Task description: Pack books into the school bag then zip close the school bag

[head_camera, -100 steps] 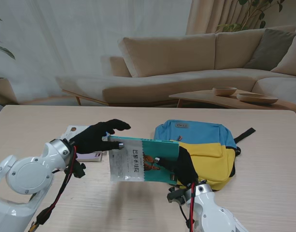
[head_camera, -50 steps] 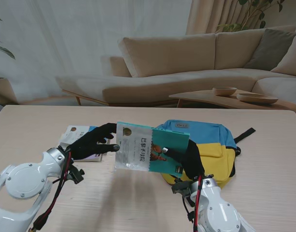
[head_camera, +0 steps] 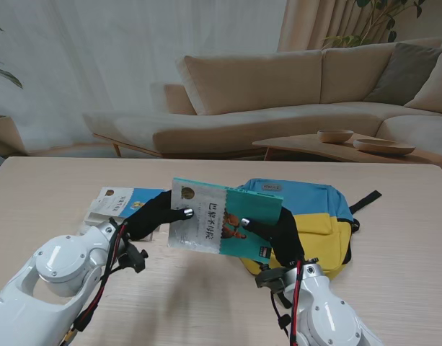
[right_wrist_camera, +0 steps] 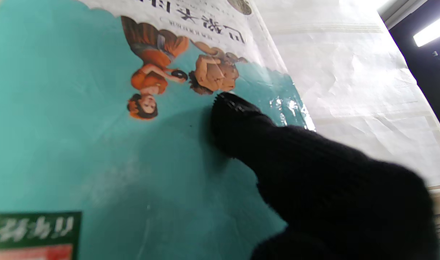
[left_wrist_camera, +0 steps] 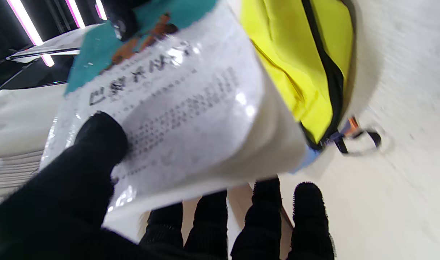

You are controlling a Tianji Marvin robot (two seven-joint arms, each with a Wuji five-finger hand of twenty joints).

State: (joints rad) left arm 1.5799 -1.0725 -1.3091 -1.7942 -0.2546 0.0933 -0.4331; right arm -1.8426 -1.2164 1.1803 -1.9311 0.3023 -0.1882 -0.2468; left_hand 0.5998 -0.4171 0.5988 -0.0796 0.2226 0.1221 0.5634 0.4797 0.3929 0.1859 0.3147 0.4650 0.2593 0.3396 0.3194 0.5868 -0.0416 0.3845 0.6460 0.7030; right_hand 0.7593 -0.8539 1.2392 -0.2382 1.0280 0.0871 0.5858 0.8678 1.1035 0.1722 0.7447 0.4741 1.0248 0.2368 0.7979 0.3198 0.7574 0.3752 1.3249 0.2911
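A teal-and-white book [head_camera: 224, 220] is held up off the table in front of the blue-and-yellow school bag [head_camera: 307, 216]. My right hand [head_camera: 278, 241] grips its teal end, thumb [right_wrist_camera: 238, 112] pressed on the cover [right_wrist_camera: 97, 144]. My left hand [head_camera: 159, 215] is closing on the white end: thumb [left_wrist_camera: 97, 137] on the cover [left_wrist_camera: 191, 108], fingers [left_wrist_camera: 259, 216] underneath. The bag's yellow side and black zip [left_wrist_camera: 314, 72] show just beyond the book in the left wrist view. Another book [head_camera: 120, 205] lies on the table at the left.
The wooden table [head_camera: 47, 180] stretches out on all sides. A sofa [head_camera: 278, 94] and a low table with bowls [head_camera: 350, 140] stand beyond the far edge. A black strap [head_camera: 366, 200] trails from the bag's right side.
The book has been lifted a little higher in front of the bag. My left hand is now closing around its white end, and the left arm swung inward.
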